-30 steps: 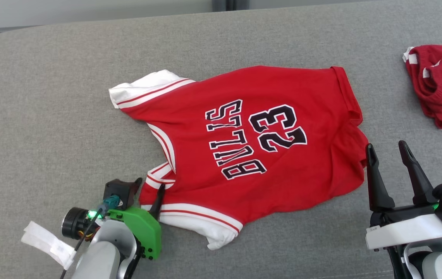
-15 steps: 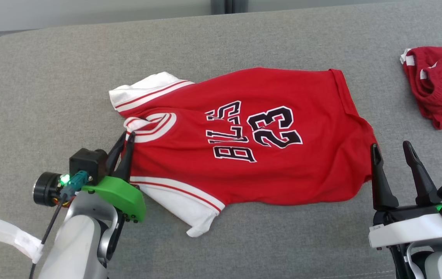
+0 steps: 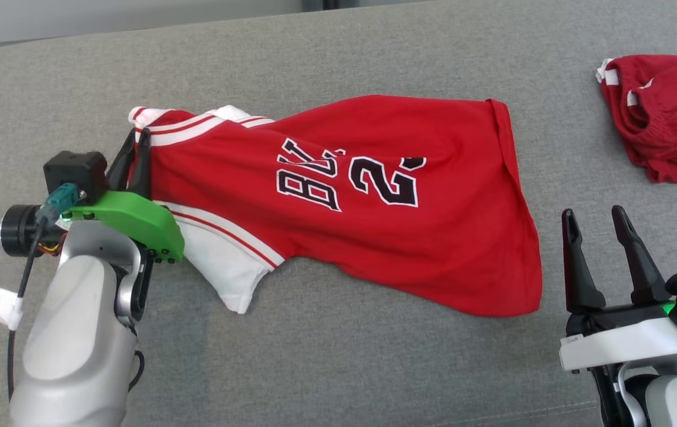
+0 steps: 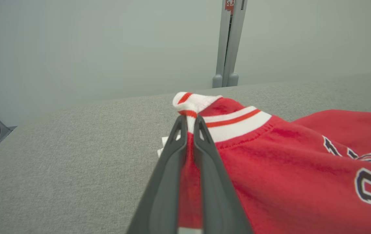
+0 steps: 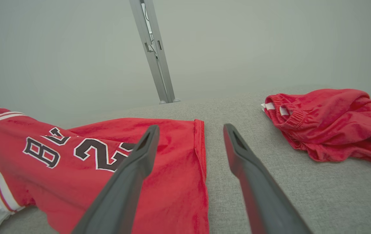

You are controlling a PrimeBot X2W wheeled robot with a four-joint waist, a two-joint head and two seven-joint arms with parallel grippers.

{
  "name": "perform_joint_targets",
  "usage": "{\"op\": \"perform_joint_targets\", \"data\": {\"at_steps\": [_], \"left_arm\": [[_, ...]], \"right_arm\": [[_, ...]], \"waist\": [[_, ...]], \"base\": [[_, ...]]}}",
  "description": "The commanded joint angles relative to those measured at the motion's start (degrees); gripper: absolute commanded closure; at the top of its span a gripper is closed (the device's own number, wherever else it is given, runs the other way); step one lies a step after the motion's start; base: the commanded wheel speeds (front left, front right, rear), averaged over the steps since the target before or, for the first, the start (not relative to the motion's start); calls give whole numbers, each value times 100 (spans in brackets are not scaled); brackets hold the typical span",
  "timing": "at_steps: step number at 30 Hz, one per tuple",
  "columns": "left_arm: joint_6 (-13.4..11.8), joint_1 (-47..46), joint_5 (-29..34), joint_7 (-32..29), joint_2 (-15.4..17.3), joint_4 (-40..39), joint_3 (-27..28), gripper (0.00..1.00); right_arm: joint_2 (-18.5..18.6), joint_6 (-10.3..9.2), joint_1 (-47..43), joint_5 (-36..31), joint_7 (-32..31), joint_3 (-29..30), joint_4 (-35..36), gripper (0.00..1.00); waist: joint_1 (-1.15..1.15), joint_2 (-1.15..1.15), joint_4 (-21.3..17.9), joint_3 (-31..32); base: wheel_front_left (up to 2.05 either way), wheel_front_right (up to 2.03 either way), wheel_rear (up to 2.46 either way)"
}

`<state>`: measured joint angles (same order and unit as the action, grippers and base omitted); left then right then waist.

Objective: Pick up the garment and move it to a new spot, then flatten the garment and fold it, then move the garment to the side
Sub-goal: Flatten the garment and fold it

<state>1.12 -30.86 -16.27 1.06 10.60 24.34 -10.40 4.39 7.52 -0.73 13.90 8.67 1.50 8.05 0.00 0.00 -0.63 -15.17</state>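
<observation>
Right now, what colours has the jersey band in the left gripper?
The band is white with a red stripe; the left wrist view shows it best.

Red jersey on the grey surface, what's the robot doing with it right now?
The left gripper is shut on the striped trim at one end of the red jersey, pulling the cloth taut so a fold hides part of the lettering. The rest of the jersey lies on the grey surface. The right gripper is open beside the hem end, holding nothing. A pair of red shorts lies apart, off to the right.
</observation>
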Motion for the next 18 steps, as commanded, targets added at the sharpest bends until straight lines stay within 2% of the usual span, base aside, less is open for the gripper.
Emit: {"op": "perform_joint_targets", "data": {"at_steps": [1, 8, 9, 10, 14, 18], "left_arm": [[50, -244, -37, 135, 2, 298, 36, 100], [350, -960, -221, 928, -238, 1902, -13, 100], [378, -1020, -235, 1042, -265, 2034, -13, 42], [401, -1073, -227, 1165, -289, 2142, -29, 0], [381, -947, -126, 1391, -298, 2155, 6, 0], [206, -415, 43, 1409, -298, 1285, 223, 0]], "right_arm": [[9, -7, 116, 16, 48, -15, -15, 0], [-13, -7, 180, 28, 99, -28, -78, 0], [-12, -7, 186, 18, 100, -26, -81, 0], [-7, -7, 198, 1, 107, -21, -78, 0], [42, -7, 200, -65, 110, -14, -38, 0], [83, -7, 145, -116, 72, -16, 51, 0]], "waist": [[0, 0, -118, -98], [0, 0, -226, -191], [0, 0, -229, -190], [0, 0, -226, -181], [0, 0, -165, -84], [0, 0, -34, 62]], "base": [[0, 0, 0], [0, 0, 0], [0, 0, 0], [0, 0, 0], [0, 0, 0], [0, 0, 0]]}}
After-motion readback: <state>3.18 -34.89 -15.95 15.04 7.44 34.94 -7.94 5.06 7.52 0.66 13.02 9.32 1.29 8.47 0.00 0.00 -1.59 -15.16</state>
